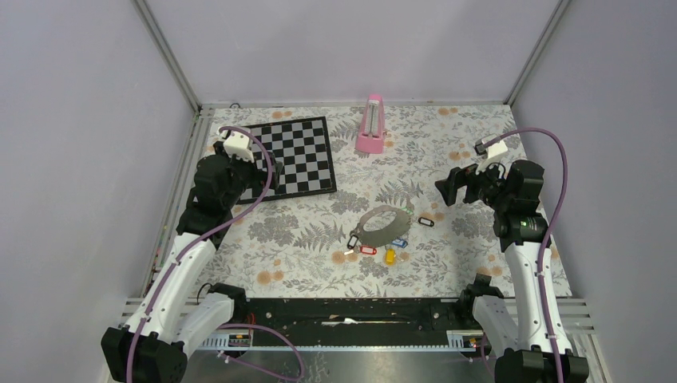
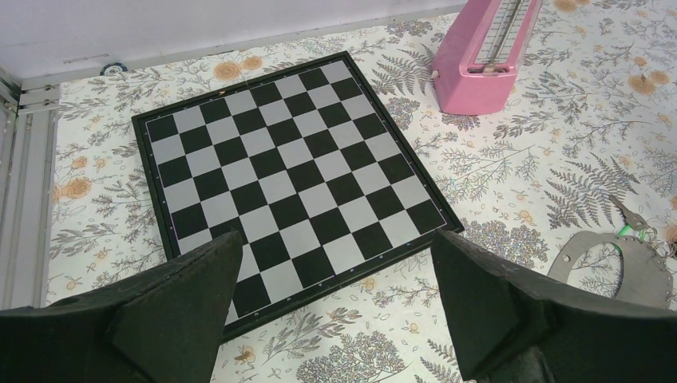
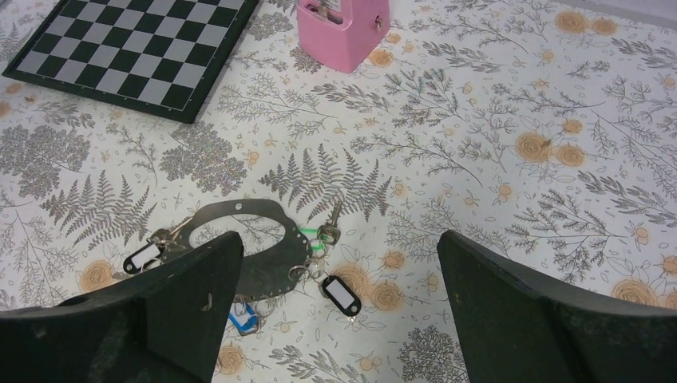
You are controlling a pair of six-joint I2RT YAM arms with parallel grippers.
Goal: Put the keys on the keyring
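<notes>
The left claw (image 2: 335, 239) and the right claw (image 3: 339, 238) stood spread wide, holding nothing. The keyring (image 3: 239, 209) lay mid-way across the desk (image 1: 303, 247), with the tagged keys (image 1: 368, 250) clustered along its rim.

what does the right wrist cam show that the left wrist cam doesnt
Only right wrist: a black-tagged key and a blue tag by the keyring. Only left wrist: the chessboard whole, plus the metal rail at the left edge. Both: the keyring, part of the chessboard, the pink metronome, the floral cloth.
</notes>
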